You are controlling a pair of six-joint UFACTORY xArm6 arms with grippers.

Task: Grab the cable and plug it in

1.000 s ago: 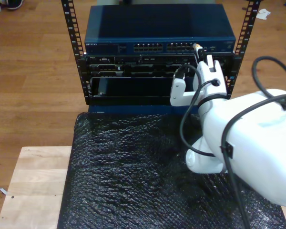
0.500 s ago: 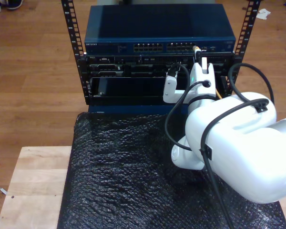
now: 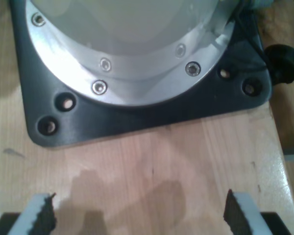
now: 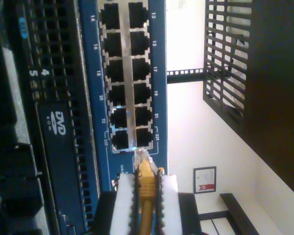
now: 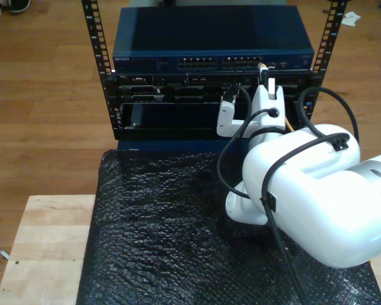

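My second pincer (image 4: 146,196) is closed tight on the cable (image 4: 146,183), gripping the yellow boot just behind the clear plug (image 4: 141,157). In the second wrist view the plug tip sits just short of the last pair of ports on the blue switch (image 4: 161,98), near the bottom centre of the frame. I judge the cable light and limp along its run, so holding it right behind the plug is the sensible place; the short stub past the pads stays stiff enough to push. The clear plug with its latch tab looks brittle, so a skewed entry could jam or snap it.

My first pincer (image 3: 137,215) is spread wide and holds nothing, hovering over a pale wooden worktop (image 3: 152,161) beside a black base plate (image 3: 137,120).

In the exterior view the switch sits in a black rack (image 5: 95,57) at the upper centre, on a wooden floor (image 5: 38,95), with a black crinkled sheet (image 5: 159,235) covering the lower middle.
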